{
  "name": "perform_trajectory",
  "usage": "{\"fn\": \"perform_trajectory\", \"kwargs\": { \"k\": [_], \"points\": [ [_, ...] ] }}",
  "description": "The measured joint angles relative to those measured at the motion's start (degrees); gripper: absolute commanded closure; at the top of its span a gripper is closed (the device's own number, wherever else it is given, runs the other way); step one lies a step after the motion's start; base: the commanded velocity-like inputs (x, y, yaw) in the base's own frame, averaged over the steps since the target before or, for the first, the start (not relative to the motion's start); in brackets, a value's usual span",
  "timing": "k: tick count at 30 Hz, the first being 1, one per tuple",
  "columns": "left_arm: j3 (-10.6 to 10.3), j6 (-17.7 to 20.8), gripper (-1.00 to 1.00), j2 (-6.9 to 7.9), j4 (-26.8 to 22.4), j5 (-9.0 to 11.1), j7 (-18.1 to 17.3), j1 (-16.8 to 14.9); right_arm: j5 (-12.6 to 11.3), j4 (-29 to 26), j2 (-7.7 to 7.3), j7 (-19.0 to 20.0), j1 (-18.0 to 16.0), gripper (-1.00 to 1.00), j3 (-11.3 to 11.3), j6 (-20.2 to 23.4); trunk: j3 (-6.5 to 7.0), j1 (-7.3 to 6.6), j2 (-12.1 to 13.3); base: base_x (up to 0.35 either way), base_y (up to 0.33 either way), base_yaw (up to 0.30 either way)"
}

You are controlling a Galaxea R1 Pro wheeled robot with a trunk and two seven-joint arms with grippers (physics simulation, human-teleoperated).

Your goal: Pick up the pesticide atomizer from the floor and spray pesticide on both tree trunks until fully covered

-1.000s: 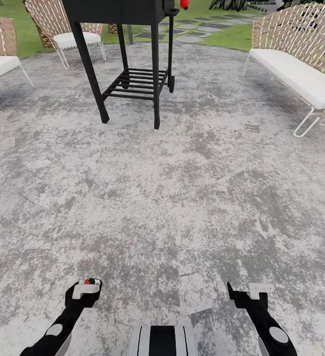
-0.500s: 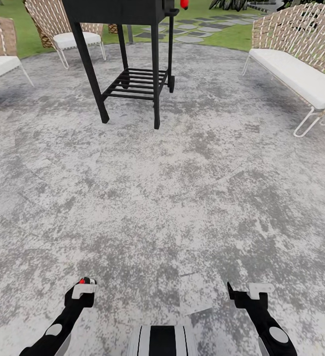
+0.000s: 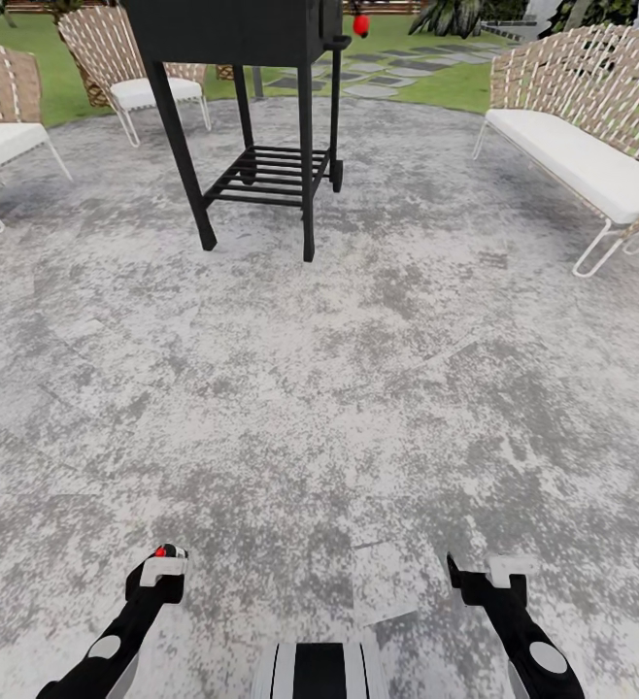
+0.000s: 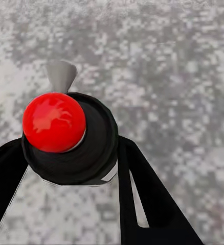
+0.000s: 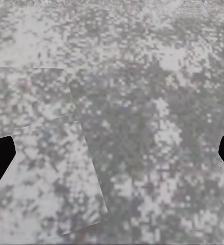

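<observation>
Sitting gripped within the left pincer (image 4: 66,168): atomizer (image 4: 71,138).

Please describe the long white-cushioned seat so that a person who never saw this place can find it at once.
On the round grey stone patio, start at the tall black stand with a slatted lower shelf. To its right, at the patio's edge, stands the bench. It is long, with one white cushion, a woven tan back and thin white legs; the chairs left of the stand are short single seats.
</observation>
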Motion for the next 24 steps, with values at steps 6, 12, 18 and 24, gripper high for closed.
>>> {"fn": "perform_trajectory", "kwargs": {
  "k": [6, 12, 18, 24],
  "points": [
    [0.0, 0.0, 1.00, -0.05, 0.0, 0.0, 0.0, 0.0, 0.0, -0.1, -0.05, 0.0, 0.0, -1.00, 0.0, -0.1, 1.33, -0.15, 0.1, 0.000, 0.000, 0.000],
    [0.0, 0.4, 1.00, -0.16, 0.2, 0.0, 0.1, 0.0, -0.1, -1.9, 0.24, -0.1, 0.0, -1.00, 0.1, -0.1, 2.66, -0.31, 0.2, 0.000, 0.000, 0.000],
    [-0.2, 0.5, 1.00, -0.18, 0.9, 0.1, 0.1, 1.7, 0.2, 0.9, -0.14, 0.0, 0.2, -1.00, -0.5, -0.7, 3.75, -0.38, 0.2, 0.000, 0.000, -0.084],
    [-0.1, 0.2, 1.00, 0.08, 0.3, 0.0, -0.1, 4.0, 0.2, 11.4, -0.09, 0.1, 0.3, -1.00, -0.8, -11.9, 4.72, -0.44, 0.2, 0.000, 0.000, -0.088]
  ]
}}
